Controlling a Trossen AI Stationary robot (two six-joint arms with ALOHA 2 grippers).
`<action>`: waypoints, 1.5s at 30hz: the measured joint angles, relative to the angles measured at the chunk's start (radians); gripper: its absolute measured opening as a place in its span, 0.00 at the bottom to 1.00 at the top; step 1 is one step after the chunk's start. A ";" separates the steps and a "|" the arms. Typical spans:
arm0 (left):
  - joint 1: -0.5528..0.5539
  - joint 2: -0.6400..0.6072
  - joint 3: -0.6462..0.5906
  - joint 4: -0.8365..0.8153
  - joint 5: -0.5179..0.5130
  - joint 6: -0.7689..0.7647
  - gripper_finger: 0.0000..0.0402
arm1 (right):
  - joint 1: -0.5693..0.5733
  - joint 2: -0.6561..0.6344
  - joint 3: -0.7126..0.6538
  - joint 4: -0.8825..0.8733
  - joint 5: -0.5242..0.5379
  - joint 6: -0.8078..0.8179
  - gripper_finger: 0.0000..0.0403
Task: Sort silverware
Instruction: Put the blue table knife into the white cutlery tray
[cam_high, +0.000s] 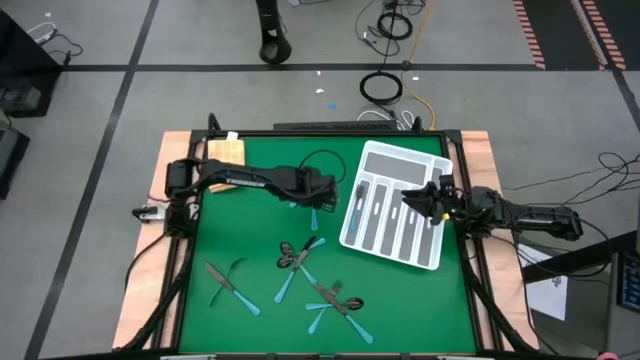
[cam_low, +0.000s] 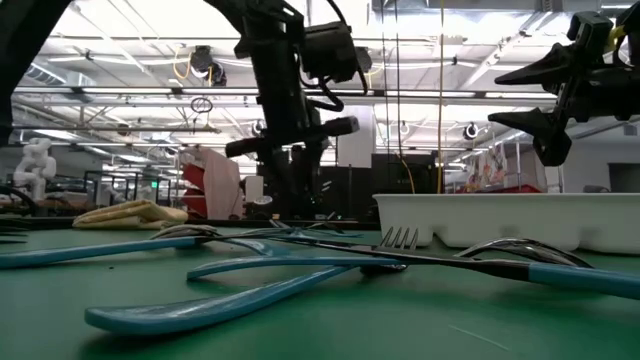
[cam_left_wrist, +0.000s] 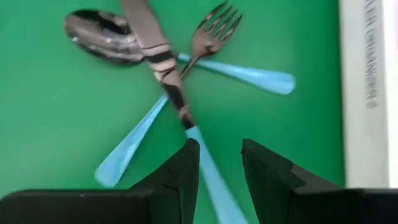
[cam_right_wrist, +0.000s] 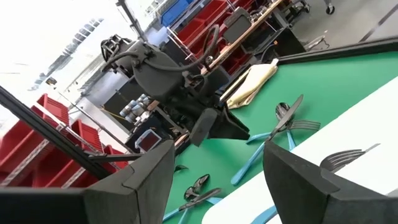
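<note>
Forks, spoons and knives with light-blue handles lie in three loose groups on the green mat (cam_high: 298, 255) (cam_high: 228, 285) (cam_high: 335, 298). My left gripper (cam_high: 318, 203) hangs above the mat between them and the white tray (cam_high: 395, 205), pointing steeply down, part open above a knife (cam_left_wrist: 163, 59). Below the knife, a spoon (cam_left_wrist: 99, 34) and a fork (cam_left_wrist: 214, 28) lie crossed on the mat. My right gripper (cam_high: 418, 198) hovers level over the tray's right half, open and holding nothing. A fork (cam_right_wrist: 345, 158) lies in the tray. My left gripper has the knife's blue handle (cam_left_wrist: 202, 158) below its two fingers, which come from above, slanting down. The handle runs aslant beneath the gap. The blade lies below the fingertips, across the spoon and fork; how far back the handle reaches is hidden.
A tan folded cloth sits at the mat's far left corner. The tray's white wall (cam_left_wrist: 367, 93) stands close beside my left gripper. Bare green mat lies between the tray and the silverware groups. Wooden table edges frame the mat on both sides.
</note>
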 joint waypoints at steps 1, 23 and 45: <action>0.000 -0.001 0.000 0.008 -0.001 0.000 0.33 | 0.000 0.000 0.000 0.000 0.000 0.008 0.57; 0.011 0.073 -0.001 0.035 -0.002 -0.027 0.35 | 0.000 0.000 0.000 0.000 0.000 0.018 0.57; 0.044 0.180 0.002 0.045 0.026 -0.008 0.08 | 0.000 0.003 -0.001 0.004 0.000 0.018 0.57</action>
